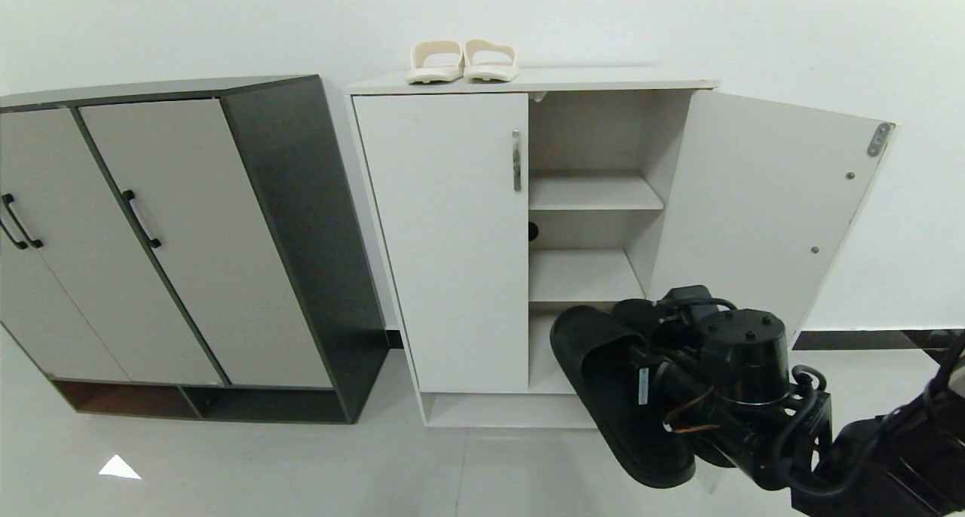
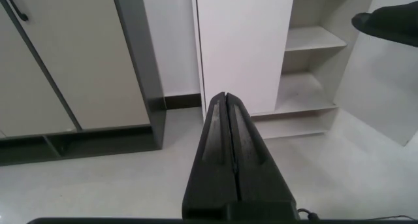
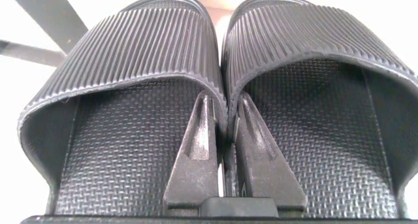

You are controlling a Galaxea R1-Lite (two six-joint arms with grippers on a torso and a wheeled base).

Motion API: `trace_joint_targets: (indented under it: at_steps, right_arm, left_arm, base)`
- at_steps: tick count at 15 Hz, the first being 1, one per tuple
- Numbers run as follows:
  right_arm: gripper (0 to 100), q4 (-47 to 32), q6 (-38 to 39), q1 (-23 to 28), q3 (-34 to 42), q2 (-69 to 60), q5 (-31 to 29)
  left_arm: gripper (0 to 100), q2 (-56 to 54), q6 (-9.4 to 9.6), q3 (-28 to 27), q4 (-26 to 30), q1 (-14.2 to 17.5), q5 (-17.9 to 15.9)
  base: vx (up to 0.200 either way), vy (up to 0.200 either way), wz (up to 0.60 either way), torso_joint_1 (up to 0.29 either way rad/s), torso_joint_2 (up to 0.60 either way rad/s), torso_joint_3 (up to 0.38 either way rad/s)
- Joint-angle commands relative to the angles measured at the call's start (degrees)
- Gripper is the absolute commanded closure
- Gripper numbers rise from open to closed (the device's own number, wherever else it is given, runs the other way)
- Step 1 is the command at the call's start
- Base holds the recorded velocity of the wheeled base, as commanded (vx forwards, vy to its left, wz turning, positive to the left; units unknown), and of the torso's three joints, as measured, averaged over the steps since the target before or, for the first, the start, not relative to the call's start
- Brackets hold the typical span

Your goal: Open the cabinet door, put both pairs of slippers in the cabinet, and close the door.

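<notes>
A pair of black slippers (image 1: 612, 385) hangs in front of the white cabinet's (image 1: 445, 238) lower opening, toes toward the shelves. My right gripper (image 3: 226, 123) is shut on the two adjoining inner walls of the black slippers (image 3: 130, 87), pinching them together. The cabinet's right door (image 1: 761, 200) stands swung open, and its left door is closed. A cream pair of slippers (image 1: 462, 61) rests on the cabinet top. My left gripper (image 2: 226, 106) is shut and empty, held low over the floor before the cabinet; a black slipper toe (image 2: 392, 21) shows beyond it.
Inside the open side are two bare shelves (image 1: 592, 193) (image 1: 584, 276) and a bottom compartment. A grey cabinet (image 1: 173, 238) with black handles stands close on the left. Pale floor tiles (image 1: 301, 464) stretch in front.
</notes>
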State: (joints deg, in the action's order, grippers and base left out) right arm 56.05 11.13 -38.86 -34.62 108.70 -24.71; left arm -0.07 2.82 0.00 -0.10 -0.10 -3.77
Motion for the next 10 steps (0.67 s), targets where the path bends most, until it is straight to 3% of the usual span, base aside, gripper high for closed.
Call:
trace_joint_targets:
  at_steps: [1,3,6,10]
  right_arm:
    - [100,-0.15,0.03,-0.07,-3.35,3.97,-2.71]
    - [100,-0.59,0.21,-0.34,-5.81,5.11,-5.70]
    - [100,-4.02,2.76,-1.74,-8.09,5.38,-7.72]
    - [100,-4.55,3.37,-2.62,-10.55,8.45,-10.01]
  left_arm:
    - [100,0.16,-0.27,0.00,0.01,0.01,-0.01]
    - [100,0.16,-1.23,0.00,0.01,0.01,0.25]
    - [100,0.16,-1.15,0.00,0.01,0.01,0.25]
    - [100,0.16,-1.23,0.00,0.01,0.01,0.25]
  base:
    - [0.000,0.000,0.00,0.000,0.00,0.000]
    - [0.000,0.000,0.00,0.000,0.00,0.000]
    - [0.000,0.000,0.00,0.000,0.00,0.000]
    - [0.000,-0.200,0.00,0.001,0.00,0.004]
